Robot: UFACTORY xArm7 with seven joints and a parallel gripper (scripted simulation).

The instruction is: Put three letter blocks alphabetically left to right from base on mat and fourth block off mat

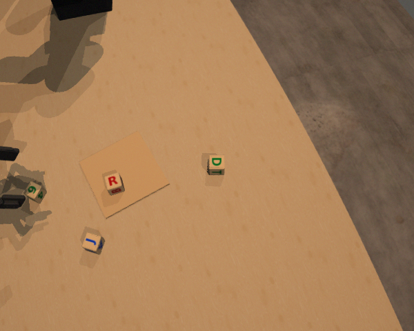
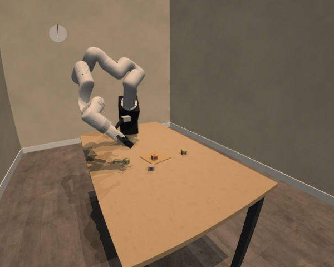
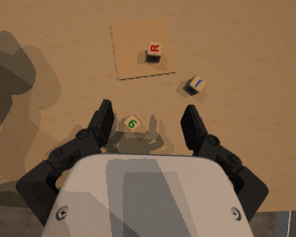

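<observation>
The tan mat [image 1: 123,173] lies on the table, and the block with a red R [image 1: 113,183] sits on it near its lower left edge. The block with a blue J [image 1: 92,242] lies off the mat, below it. The block with a green D [image 1: 216,164] lies off the mat to the right. The block with a green 6 [image 1: 34,191] lies left of the mat. My gripper [image 3: 148,111] is open and empty above the table, and in the wrist view the 6 block [image 3: 132,122] shows between its fingers, nearer the left one. The gripper also shows in the exterior view [image 2: 127,142].
The robot's black base [image 1: 81,7] stands at the top left. The table's curved edge [image 1: 307,132] runs down the right side, with floor beyond it.
</observation>
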